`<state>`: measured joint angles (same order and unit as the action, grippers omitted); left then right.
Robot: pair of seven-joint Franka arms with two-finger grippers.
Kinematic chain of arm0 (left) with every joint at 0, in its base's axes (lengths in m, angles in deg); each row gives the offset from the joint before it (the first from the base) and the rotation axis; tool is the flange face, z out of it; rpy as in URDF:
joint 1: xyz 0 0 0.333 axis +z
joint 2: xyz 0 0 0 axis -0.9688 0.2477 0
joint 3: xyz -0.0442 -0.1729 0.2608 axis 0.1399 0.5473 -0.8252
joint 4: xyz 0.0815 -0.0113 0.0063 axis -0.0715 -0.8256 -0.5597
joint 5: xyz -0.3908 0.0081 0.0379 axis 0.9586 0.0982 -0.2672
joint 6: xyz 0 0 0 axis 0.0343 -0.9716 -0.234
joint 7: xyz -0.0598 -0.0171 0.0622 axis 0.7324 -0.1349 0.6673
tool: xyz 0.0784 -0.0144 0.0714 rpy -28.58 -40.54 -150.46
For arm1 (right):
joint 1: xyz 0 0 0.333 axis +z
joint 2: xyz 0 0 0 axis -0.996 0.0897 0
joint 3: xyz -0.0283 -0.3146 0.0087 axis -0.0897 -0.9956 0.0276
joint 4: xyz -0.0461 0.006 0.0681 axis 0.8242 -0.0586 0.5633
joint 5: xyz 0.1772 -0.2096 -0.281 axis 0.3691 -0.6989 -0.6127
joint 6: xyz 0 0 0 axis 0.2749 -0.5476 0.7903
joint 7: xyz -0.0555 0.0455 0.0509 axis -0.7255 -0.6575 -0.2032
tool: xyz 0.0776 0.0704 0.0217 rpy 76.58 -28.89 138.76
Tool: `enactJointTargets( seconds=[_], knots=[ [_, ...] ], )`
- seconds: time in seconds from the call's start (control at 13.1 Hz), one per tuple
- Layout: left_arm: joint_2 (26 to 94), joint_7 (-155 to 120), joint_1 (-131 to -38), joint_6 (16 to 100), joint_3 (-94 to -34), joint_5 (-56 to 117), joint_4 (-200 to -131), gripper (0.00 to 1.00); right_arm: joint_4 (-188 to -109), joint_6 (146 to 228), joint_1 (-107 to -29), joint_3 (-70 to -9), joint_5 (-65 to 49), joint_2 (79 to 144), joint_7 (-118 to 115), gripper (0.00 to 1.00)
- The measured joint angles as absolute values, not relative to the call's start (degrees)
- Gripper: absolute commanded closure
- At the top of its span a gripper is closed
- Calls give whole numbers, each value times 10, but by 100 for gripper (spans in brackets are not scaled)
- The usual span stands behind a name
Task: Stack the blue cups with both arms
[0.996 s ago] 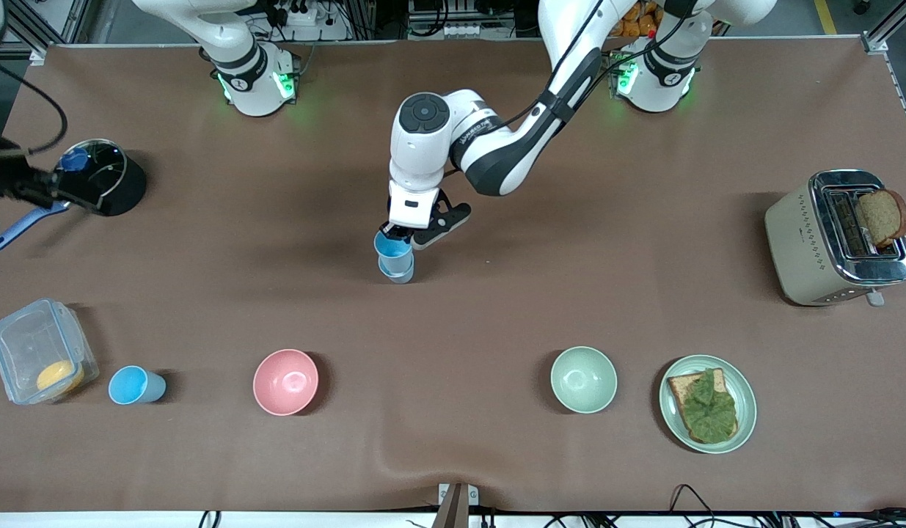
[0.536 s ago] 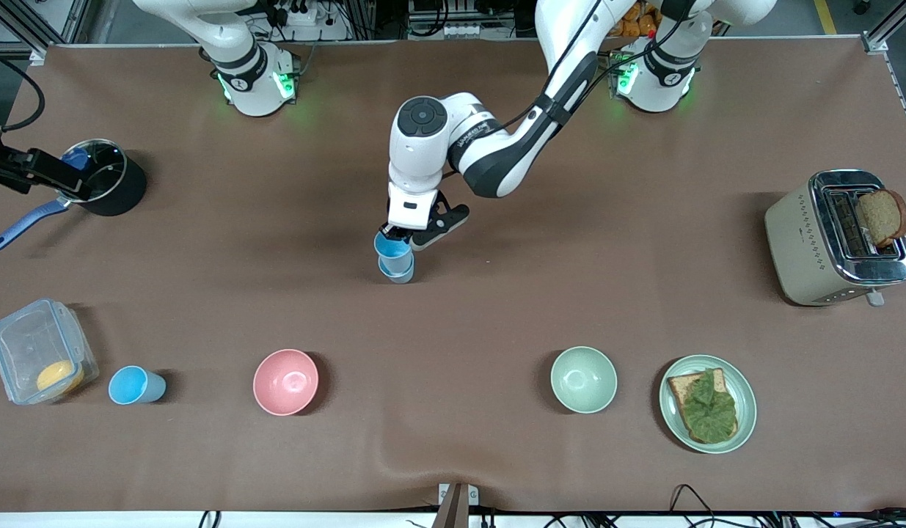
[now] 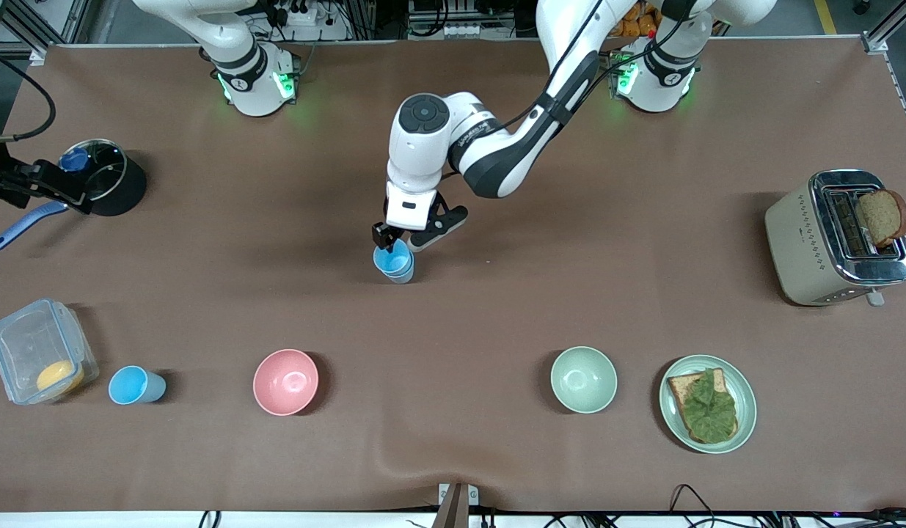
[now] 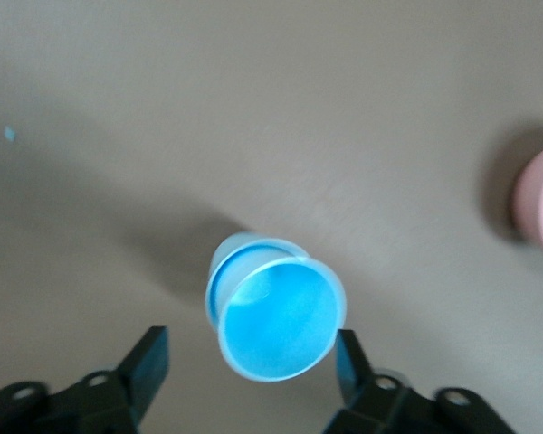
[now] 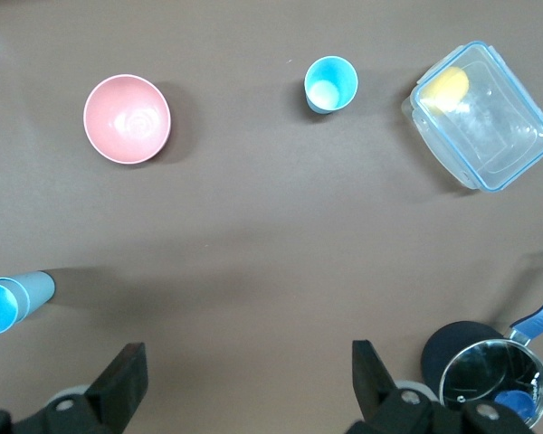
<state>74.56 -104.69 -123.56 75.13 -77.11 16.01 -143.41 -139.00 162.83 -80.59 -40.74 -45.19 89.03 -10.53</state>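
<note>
The left arm's dark two-finger gripper (image 3: 389,238) hangs with its jaws open just above the two nested light-blue plastic cups (image 3: 394,264) standing at mid-table, while the right gripper (image 5: 249,375), also open, waits over the black pot (image 3: 108,176).

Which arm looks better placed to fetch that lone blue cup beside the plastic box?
The right arm. Its end effector, open, hangs over the pot at that end of the table, near the lone blue cup. The left end effector, open, is over the stacked cups mid-table.
</note>
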Motion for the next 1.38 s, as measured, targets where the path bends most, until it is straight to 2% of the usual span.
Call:
enactJointTargets(
  seconds=[0.15,0.38,0.77,1.38],
  knots=[
    [705,-1032,-1219,719,-788,139,-1431,0,-1393,1630,-806,-407,-454,890,-101,0],
    [635,-911,-1171,609,-792,136,-1432,0,-1393,1630,-808,-406,-455,890,-98,0],
    [545,-700,-1056,478,-792,139,-1434,0,-1390,1611,-813,-402,-455,889,-97,0],
    [478,-353,-873,390,-791,193,-1440,0,-1389,1608,-814,-400,-455,888,-97,0]
  ],
)
